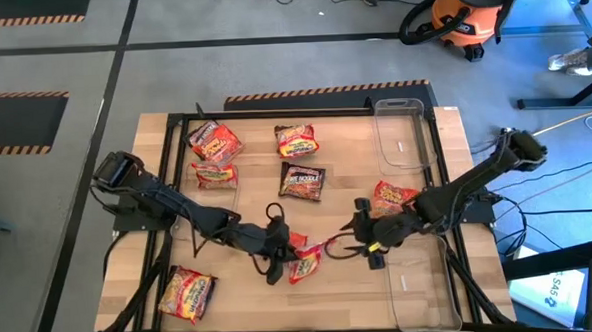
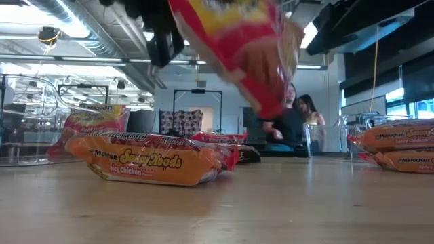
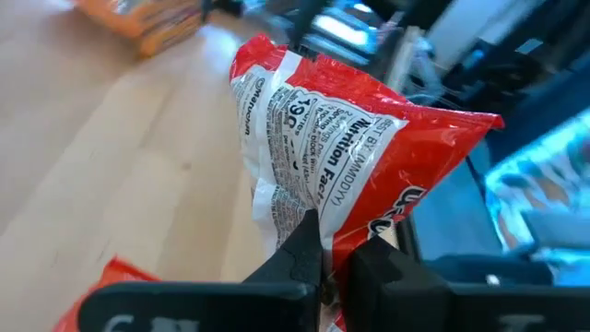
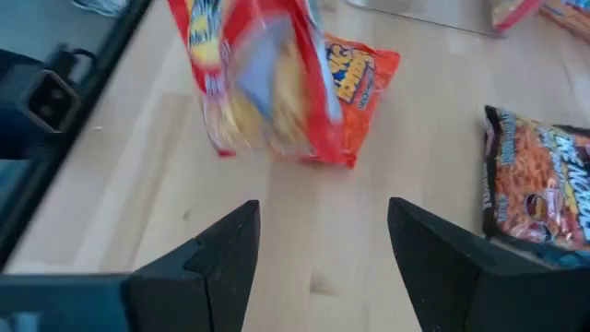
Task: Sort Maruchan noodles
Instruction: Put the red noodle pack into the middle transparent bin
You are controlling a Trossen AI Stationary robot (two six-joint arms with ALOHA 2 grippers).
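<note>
A red noodle packet (image 3: 350,157) is pinched by its upper edge between the closed fingers of the left claw (image 3: 334,263) and is held clear of the table (image 1: 361,283), near the middle of the front half in the overhead view. Just beside it, facing it from the right, the right claw (image 4: 323,249) is held with its fingers spread wide and nothing between them. An orange-red packet (image 4: 359,78) can be seen lying flat on the wood behind the raised one, and a dark maroon packet (image 1: 303,181) lies further toward the middle of the table. Three more packets are spread over the left half of the table, and at least one (image 1: 392,196) rests by a clear bin (image 1: 400,131) at the right edge. The step in hand is judged to be the carrying of one lifted packet, perhaps a handover between the arms. For that, the free edge of the packet would need to be brought between the open fingers, gripped there, and only then released by the left claw.
</note>
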